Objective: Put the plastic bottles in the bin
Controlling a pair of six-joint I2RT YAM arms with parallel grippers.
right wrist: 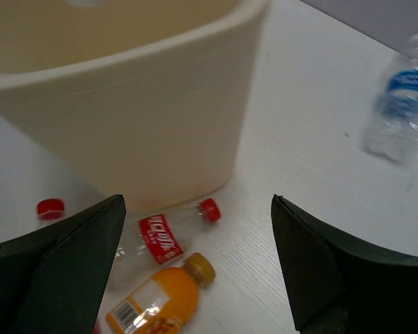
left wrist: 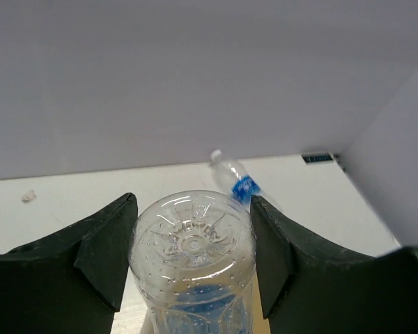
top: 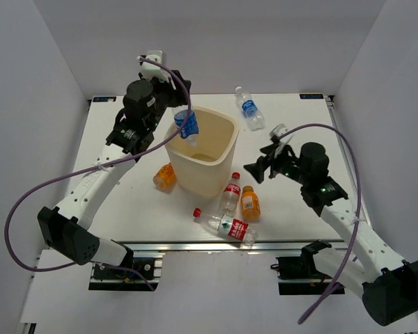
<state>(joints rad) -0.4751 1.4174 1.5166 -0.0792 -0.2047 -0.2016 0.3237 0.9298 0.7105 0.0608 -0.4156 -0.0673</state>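
Presently, on the left, the left hand is clenching a clear blue-labelled bottle, its 2 fingers pressing the bottle's sides, and it is holding the bottle above the left rim of the cream bin, base facing the wrist camera. The bin is standing upright in the middle of the white bench. An orange bottle is lying just beside the bin's lower left wall. To the right of the bin's front corner, a red-capped bottle and a second orange bottle are lying side by side, with a second red-labelled bottle lying across in front of them, near the bench's front edge. A second blue-labelled bottle is lying at the back, right of the bin. Farthest right, the right hand is hovering released, fingers spread wide and gripping nothing, pointing toward the bin.
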